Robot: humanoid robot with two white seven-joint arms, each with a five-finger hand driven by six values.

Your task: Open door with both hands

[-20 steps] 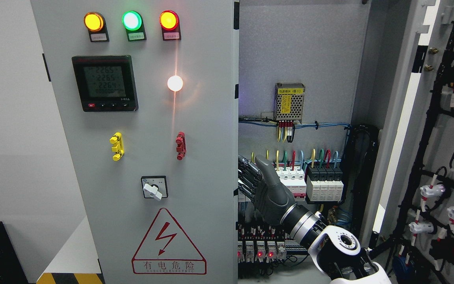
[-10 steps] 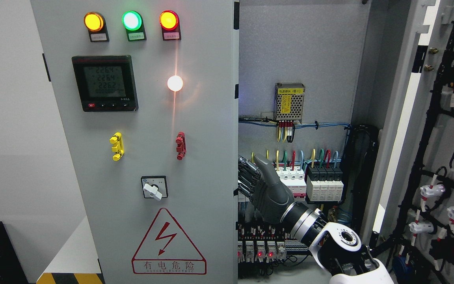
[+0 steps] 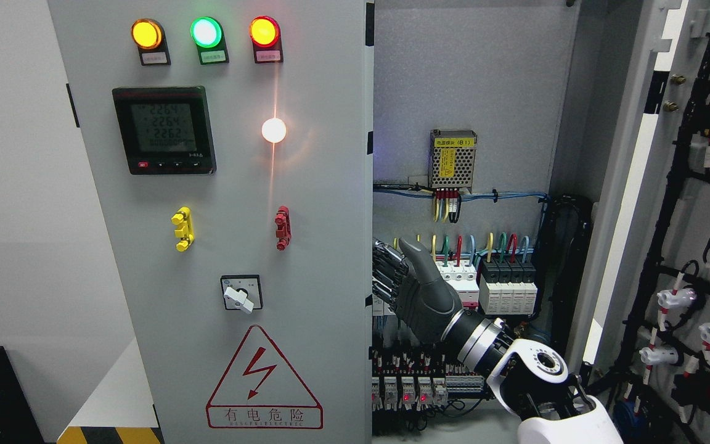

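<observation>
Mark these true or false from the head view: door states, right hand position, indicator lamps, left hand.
1. The grey left cabinet door is swung wide open. False: it looks closed or nearly so; the right door stands open.
2. The dark grey right hand is at the left door's inner edge. True.
3. The three round top indicator lamps are all dark. False: all are lit.
4. The left hand grips the yellow handle. False: no left hand is visible.
5. A red lightning warning triangle is on the left door. True.

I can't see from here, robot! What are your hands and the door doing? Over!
Right hand at left door's inner edge, fingers behind it. Left hand out of view. Right door open. Nothing blocking.
</observation>
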